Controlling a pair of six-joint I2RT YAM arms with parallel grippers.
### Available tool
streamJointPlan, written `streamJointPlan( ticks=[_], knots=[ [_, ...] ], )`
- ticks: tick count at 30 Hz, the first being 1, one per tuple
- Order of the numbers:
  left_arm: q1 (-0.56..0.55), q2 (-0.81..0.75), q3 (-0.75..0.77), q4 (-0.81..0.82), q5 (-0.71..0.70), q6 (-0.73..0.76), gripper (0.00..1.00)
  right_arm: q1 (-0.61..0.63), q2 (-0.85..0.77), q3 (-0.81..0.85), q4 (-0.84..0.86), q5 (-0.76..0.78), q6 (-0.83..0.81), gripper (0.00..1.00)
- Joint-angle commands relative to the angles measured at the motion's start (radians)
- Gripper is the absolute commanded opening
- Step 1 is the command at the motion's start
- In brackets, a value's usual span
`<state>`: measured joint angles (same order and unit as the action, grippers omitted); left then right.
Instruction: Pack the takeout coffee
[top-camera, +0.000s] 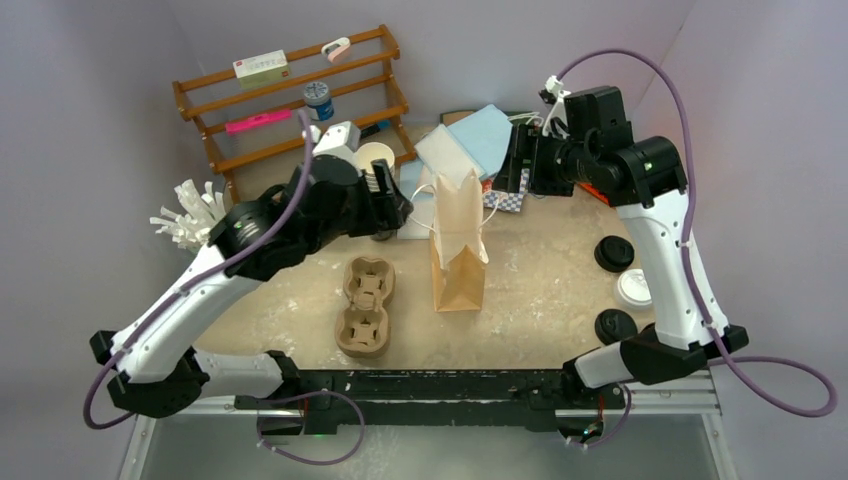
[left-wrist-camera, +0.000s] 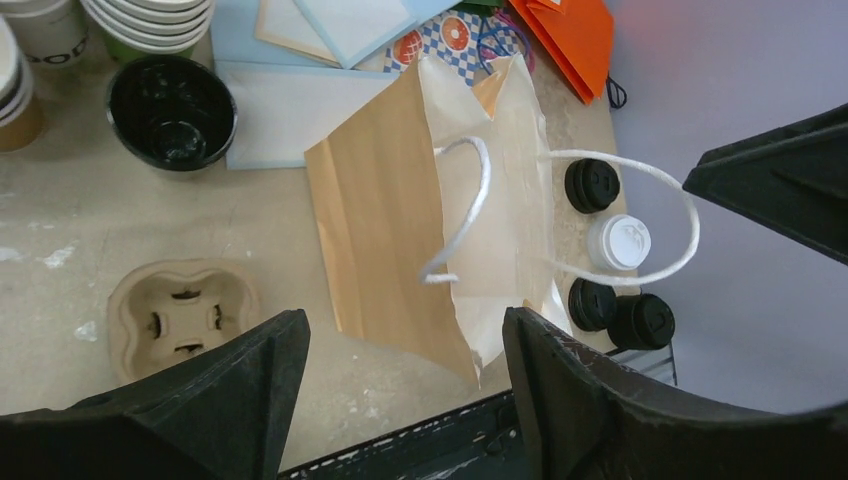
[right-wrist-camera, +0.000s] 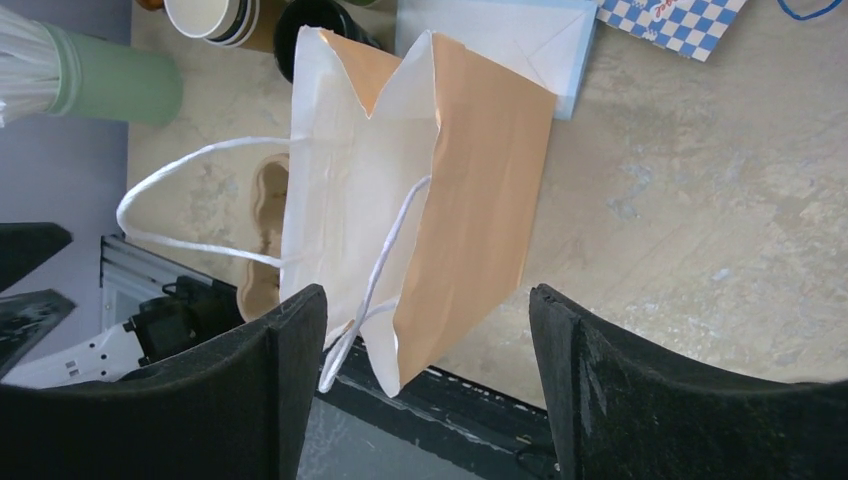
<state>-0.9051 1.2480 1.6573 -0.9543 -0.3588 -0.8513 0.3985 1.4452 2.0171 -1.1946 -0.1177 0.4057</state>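
both grippers are holding their fingers wide apart and gripping nothing. the left gripper (left-wrist-camera: 405, 325) is hovering over the one paper bag (left-wrist-camera: 390, 230), which is standing with its open mouth and two white cord handles below the gap between the fingers (left-wrist-camera: 230, 400). one pulp tray (left-wrist-camera: 180, 315) is sitting outside one finger. three black lids (left-wrist-camera: 592, 185) and one white lid (left-wrist-camera: 618, 242) are lying close together outside the other. ahead of the fingertips one black cup (left-wrist-camera: 172, 110) is standing. several takeout coffee cups are showing near it, cut by the view's edge and well apart from the fingers. the right gripper (right-wrist-camera: 425, 300) is hovering over the same bag from the opposite side.
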Motion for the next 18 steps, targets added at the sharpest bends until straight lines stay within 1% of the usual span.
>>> streamJointPlan(
  ticks=[1,4,6,8,10,12,14,16,18],
  knots=[
    [0.007,-0.111,0.041,-0.179,-0.04,-0.022,0.74,0.002,-0.049,-0.036,0.07,-0.039,0.008,0.76],
    [0.009,-0.158,-0.02,-0.277,-0.068,-0.139,0.72,0.002,-0.056,-0.06,0.086,-0.046,0.008,0.75],
    [0.009,-0.191,-0.099,-0.291,-0.061,-0.197,0.72,0.002,-0.064,-0.076,0.102,-0.046,0.01,0.75],
    [0.009,-0.221,-0.179,-0.283,-0.048,-0.217,0.71,0.002,-0.069,-0.083,0.112,-0.047,0.011,0.75],
    [0.01,-0.216,-0.238,-0.311,-0.033,-0.244,0.69,0.002,-0.075,-0.089,0.123,-0.047,0.019,0.74],
    [0.015,-0.189,-0.27,-0.356,-0.022,-0.307,0.67,0.002,-0.082,-0.09,0.129,-0.034,0.039,0.75],
    [0.016,-0.168,-0.304,-0.363,-0.016,-0.407,0.66,0.002,-0.093,-0.094,0.133,-0.007,0.049,0.75],
    [0.017,-0.161,-0.353,-0.346,-0.004,-0.555,0.66,0.002,-0.108,-0.103,0.135,0.015,0.058,0.75],
    [0.017,-0.156,-0.408,-0.322,0.014,-0.703,0.61,0.002,-0.121,-0.107,0.138,0.038,0.063,0.75]
  ],
)
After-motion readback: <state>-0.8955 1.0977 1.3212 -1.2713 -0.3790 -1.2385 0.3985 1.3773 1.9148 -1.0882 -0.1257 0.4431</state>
